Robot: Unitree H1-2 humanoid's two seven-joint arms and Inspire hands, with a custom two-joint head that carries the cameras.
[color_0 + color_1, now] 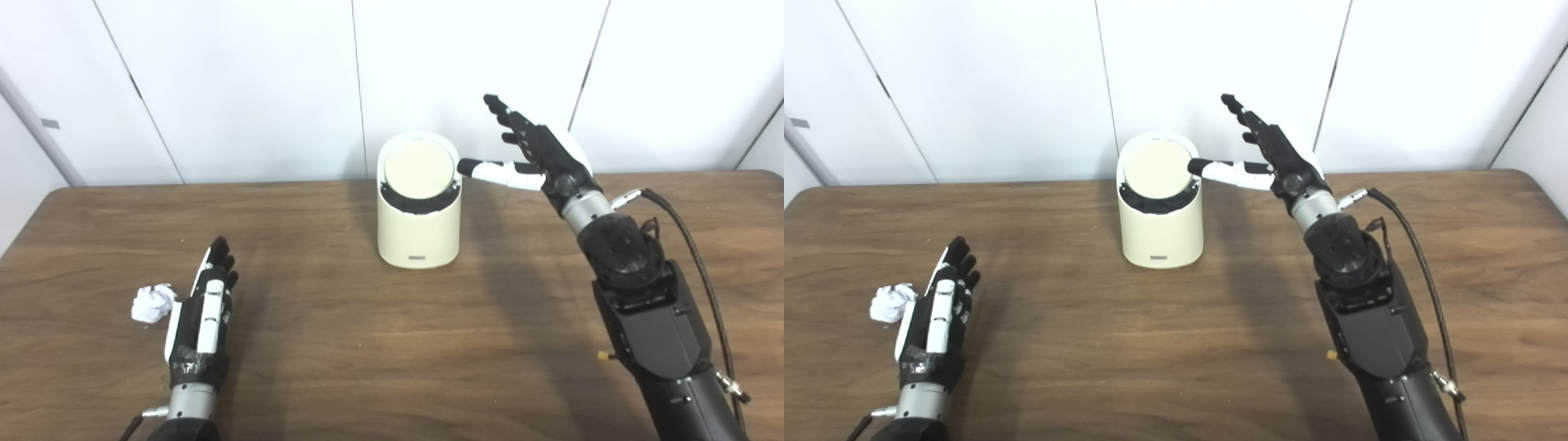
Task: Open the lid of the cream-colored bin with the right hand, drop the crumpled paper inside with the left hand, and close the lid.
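Cream bin point(419, 229), white crumpled paper point(152, 303), brown wood-grain table point(367, 343)

**No legible writing in either view**

The only mark that looks like lettering is a small dark label point(418, 258) low on the front wall of the cream-colored bin point(419, 229), just above its base; it shows as a short dark bar in both views, too small and blurred to make out any letters, brand or number; the round lid point(419, 172) carries no print that can be seen; a small grey tag point(50, 124) sits on the wall strip at far left, likewise unreadable; the black tape point(191, 361) wrapped near the wrist of the left hand point(202, 318) shows pale flecks, not characters that can be read.
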